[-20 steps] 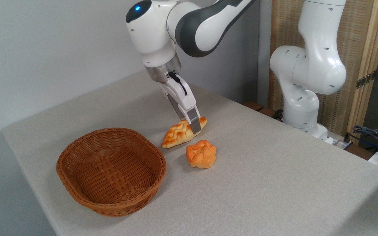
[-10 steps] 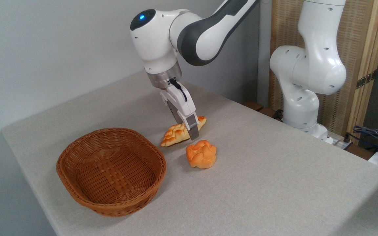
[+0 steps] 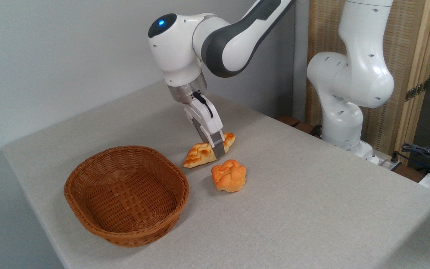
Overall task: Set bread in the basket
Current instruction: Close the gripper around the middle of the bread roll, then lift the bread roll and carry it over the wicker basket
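The bread (image 3: 199, 154), a golden-brown braided loaf with pointed ends, lies on the table just right of the basket's far corner. My gripper (image 3: 218, 148) reaches down over the loaf's right half. One finger (image 3: 219, 148) shows in front of the crust and the other is hidden behind the loaf, so the jaws sit pinched across it. The loaf's left tip rests on the cloth. The brown wicker basket (image 3: 88, 215) stands empty at the front left, about a hand's width from the loaf.
A small round orange knotted roll (image 3: 229, 175) sits just in front of and right of the loaf. The arm's white base (image 3: 343, 112) rises at the back right, with cables (image 3: 424, 155) beside it. The table edge (image 3: 32, 209) runs close past the basket's left side.
The gripper came down lower over the loaf and its fingers closed in on it. The loaf looks the same as before. Basket and roll have not moved.
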Available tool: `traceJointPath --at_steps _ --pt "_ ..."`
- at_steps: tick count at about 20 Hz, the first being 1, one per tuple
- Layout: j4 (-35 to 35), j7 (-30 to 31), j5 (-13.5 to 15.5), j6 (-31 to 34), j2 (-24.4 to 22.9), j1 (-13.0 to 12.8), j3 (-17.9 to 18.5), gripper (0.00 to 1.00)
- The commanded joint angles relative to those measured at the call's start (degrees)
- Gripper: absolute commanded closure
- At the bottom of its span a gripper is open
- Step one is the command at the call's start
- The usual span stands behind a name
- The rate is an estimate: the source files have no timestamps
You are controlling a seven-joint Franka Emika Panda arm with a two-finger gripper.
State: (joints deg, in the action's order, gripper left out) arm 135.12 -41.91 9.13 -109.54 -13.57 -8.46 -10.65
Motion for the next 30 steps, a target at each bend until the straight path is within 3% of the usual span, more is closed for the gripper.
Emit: traceJointPath --at_steps 1,13,20,22,25,28,30 --pt "0.85 0.08 0.63 -1.91 0.47 -0.33 0.19 0.83" --pt "0.24 0.43 0.80 -2.44 0.74 -0.42 0.19 0.83" --pt "-14.07 -0.10 0.72 7.05 0.82 -0.16 1.42 0.83" --pt "-18.20 -0.63 0.71 6.97 1.43 -0.07 3.70 0.83" --pt "-24.70 -4.13 0.28 6.18 4.76 -0.16 4.94 0.82" --pt "-32.87 -5.99 -0.16 6.00 12.22 -0.16 5.20 0.82" --pt "-35.88 -5.99 -2.08 3.12 16.10 -0.24 5.03 0.79"
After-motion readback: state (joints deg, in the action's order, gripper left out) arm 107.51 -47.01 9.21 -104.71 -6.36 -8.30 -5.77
